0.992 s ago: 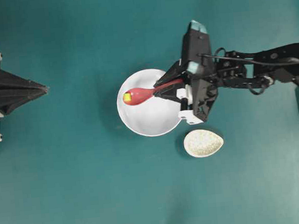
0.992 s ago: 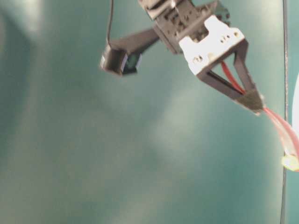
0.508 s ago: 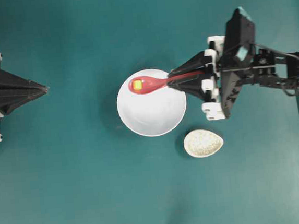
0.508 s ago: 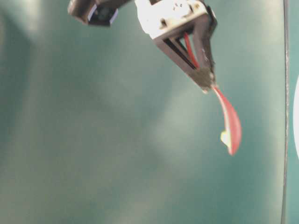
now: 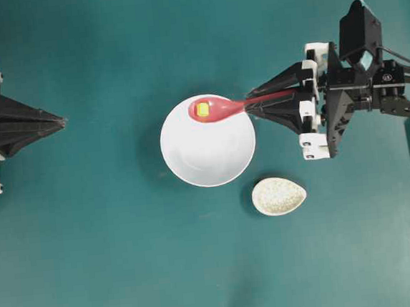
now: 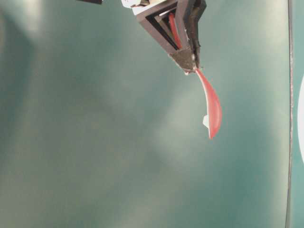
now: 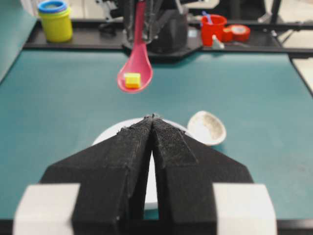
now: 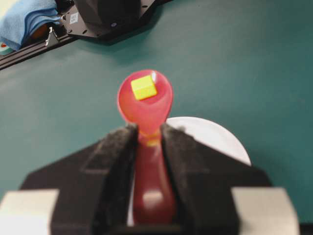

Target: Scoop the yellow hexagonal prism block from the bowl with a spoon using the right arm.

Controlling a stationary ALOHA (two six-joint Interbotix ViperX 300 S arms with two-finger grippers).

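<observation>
Left hand (image 5: 62, 122) parked near the bench's left edge, jaws pressed together, nothing in them. Mid-bench: white bowl (image 5: 208, 153) looks empty; yellow hexagonal prism block (image 5: 203, 110) sits in the scoop of the red-pink spoon (image 5: 219, 109), held clear above the bowl's far rim; speckled spoon rest (image 5: 279, 196) just beside the bowl. Right hand (image 5: 252, 95) clamps the spoon's handle; scoop step looks done, so the next move calls for a level, steady carry, since the loose block could slide out.
</observation>
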